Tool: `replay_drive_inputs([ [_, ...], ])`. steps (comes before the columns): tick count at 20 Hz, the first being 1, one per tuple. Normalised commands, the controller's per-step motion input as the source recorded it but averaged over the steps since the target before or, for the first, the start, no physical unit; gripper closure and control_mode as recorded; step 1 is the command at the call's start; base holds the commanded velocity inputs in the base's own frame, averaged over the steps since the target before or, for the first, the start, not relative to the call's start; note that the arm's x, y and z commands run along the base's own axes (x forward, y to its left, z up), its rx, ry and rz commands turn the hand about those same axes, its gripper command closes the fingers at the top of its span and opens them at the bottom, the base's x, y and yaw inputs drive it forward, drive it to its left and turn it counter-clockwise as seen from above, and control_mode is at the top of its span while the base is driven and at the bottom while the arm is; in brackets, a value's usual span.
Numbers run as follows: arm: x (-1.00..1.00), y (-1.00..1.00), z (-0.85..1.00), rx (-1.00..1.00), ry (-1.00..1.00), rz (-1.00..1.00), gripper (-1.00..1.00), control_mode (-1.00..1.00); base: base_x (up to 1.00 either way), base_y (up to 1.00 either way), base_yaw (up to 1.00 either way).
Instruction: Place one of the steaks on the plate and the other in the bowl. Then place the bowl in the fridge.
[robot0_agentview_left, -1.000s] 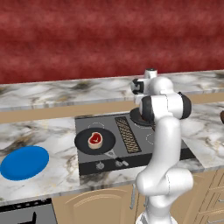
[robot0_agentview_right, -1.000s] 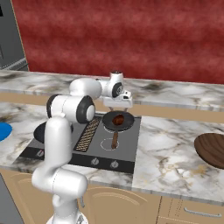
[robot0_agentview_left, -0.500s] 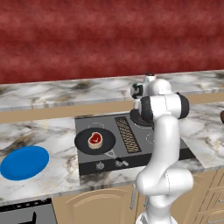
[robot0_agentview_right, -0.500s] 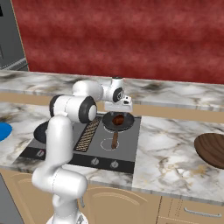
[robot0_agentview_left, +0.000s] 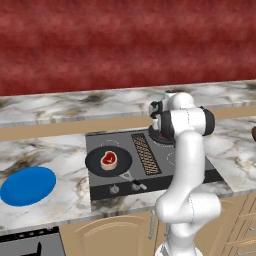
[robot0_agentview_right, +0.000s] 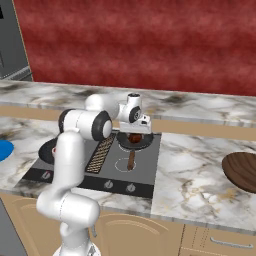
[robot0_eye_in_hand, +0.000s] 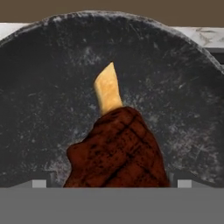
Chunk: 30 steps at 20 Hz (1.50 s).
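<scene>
My gripper (robot0_agentview_right: 134, 131) hangs low over the right frying pan (robot0_agentview_right: 133, 143), open, with its tips (robot0_eye_in_hand: 111, 183) on either side of the dark reddish-brown steak (robot0_eye_in_hand: 118, 151). That steak, with a pale bone tip, lies in the pan (robot0_eye_in_hand: 52, 100) and also shows under the hand (robot0_agentview_right: 134, 137). The pink-red steak (robot0_agentview_left: 108, 159) rests in the left frying pan (robot0_agentview_left: 95, 162). The blue plate (robot0_agentview_left: 27, 185) lies bare on the counter at the far left. At the far right sits the dark wooden bowl (robot0_agentview_right: 242, 170), with nothing in it. The grey fridge (robot0_agentview_right: 10, 40) stands at the back left.
Both pans sit on a black cooktop (robot0_agentview_left: 150, 167) with a grate strip between them and knobs along its front. The right pan's brown handle (robot0_agentview_right: 131, 160) points toward the counter's front edge. A red wall (robot0_agentview_right: 150, 45) closes off the back of the marble counter (robot0_agentview_right: 190, 170).
The hand has come down and slightly left, closer to the right pan and the dark steak. Steaks, plate and bowl have not moved.
</scene>
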Motion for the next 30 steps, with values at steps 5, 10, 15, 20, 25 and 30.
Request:
replay_drive_inputs([
  [5,0.0,0.0,-0.18,0.0,0.0,0.0,1.0,-1.0,0.0,0.0,0.0],
  [10,0.0,-0.02,0.0,0.0,0.0,0.0,1.0,-1.0,0.0,0.0,0.0],
  [15,-0.39,-0.45,0.49,0.03,0.0,-0.03,1.0,-1.0,0.0,0.0,0.0],
  [20,-0.4,-0.84,0.67,0.02,0.0,-0.19,1.0,-1.0,0.0,0.0,0.0],
  [25,-0.63,-1.0,0.82,0.04,-0.15,-0.16,1.0,-1.0,0.0,0.0,0.0],
  [30,-1.0,-1.0,0.84,0.05,-0.3,-0.02,1.0,-1.0,0.0,0.0,0.0],
])
